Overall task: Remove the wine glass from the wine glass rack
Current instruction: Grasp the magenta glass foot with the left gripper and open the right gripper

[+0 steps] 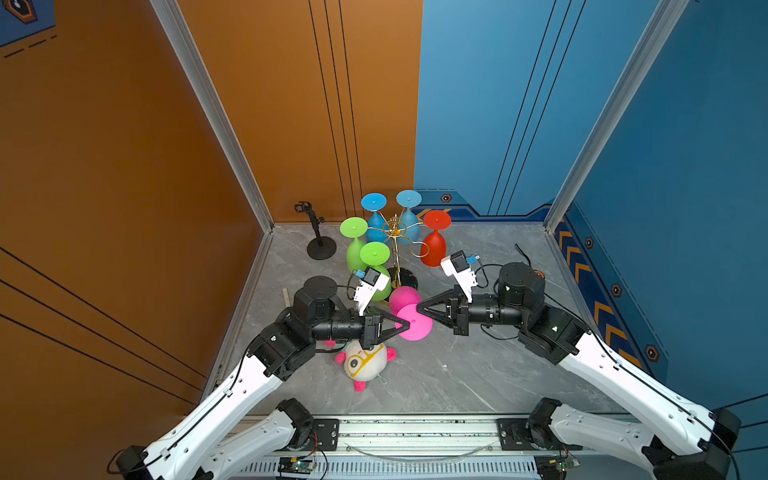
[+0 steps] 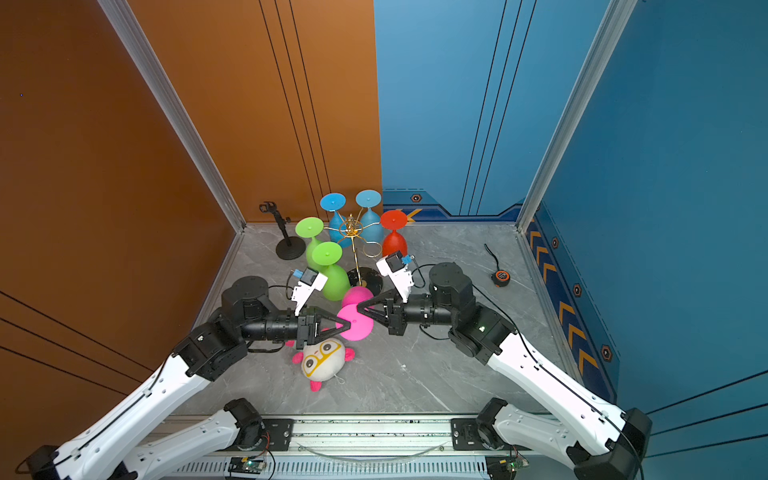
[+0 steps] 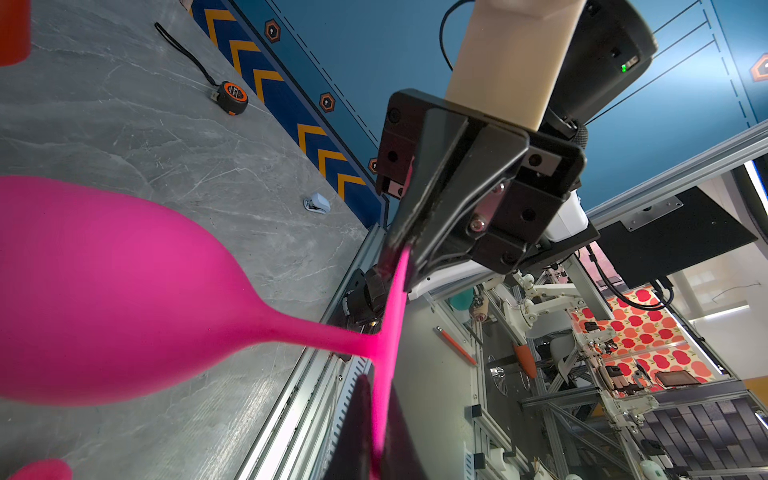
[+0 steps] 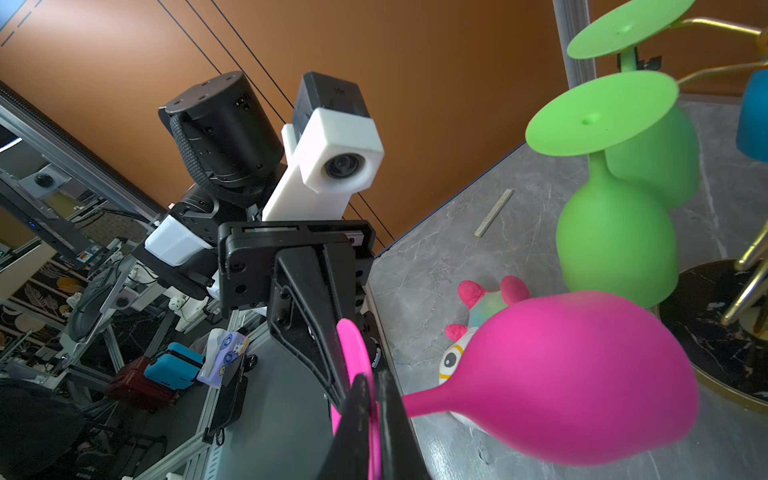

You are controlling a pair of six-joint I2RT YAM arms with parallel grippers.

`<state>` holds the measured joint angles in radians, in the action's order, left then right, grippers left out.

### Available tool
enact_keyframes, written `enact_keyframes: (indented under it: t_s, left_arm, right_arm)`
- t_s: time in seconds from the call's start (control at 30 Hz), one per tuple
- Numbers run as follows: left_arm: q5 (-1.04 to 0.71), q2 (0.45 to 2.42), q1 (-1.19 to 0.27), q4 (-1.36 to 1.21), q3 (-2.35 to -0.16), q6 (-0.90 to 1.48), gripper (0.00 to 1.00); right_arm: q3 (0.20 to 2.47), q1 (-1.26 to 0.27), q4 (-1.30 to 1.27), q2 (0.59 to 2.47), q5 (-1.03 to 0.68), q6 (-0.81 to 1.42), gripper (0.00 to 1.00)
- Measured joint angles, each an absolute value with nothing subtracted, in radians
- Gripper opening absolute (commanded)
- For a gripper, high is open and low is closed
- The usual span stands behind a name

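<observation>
A pink wine glass (image 1: 415,326) (image 2: 356,296) hangs in the air just in front of the wine glass rack (image 1: 394,229) (image 2: 352,229), with its foot towards the camera in both top views. My left gripper (image 1: 405,325) (image 3: 379,380) is shut on the edge of the foot. From the opposite side, my right gripper (image 1: 419,309) (image 4: 374,376) pinches the same foot. The bowl (image 3: 104,291) (image 4: 561,374) is free of the gold wire arms. Two green, two blue and one red glass hang upside down on the rack.
A white and pink plush toy (image 1: 365,361) lies under the left gripper. A small black clamp stand (image 1: 320,245) stands at the back left. An orange tape measure (image 2: 500,277) lies at the right. The rack's black base (image 4: 706,324) is close behind the bowl.
</observation>
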<state>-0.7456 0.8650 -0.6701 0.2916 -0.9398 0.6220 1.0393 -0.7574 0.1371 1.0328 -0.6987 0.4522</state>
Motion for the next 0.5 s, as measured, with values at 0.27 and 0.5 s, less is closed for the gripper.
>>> enact_keyframes:
  t_s: [0.27, 0.5]
  left_arm:
    - [-0.746, 0.866, -0.673, 0.241, -0.928, 0.638, 0.0]
    - [-0.735, 0.866, -0.72, 0.228, -0.893, 0.625, 0.0]
  right_arm:
    - [1.034, -0.719, 0.204, 0.983, -0.679, 0.448, 0.54]
    - [1.025, -0.546, 0.282, 0.861, -0.606, 0.488, 0.68]
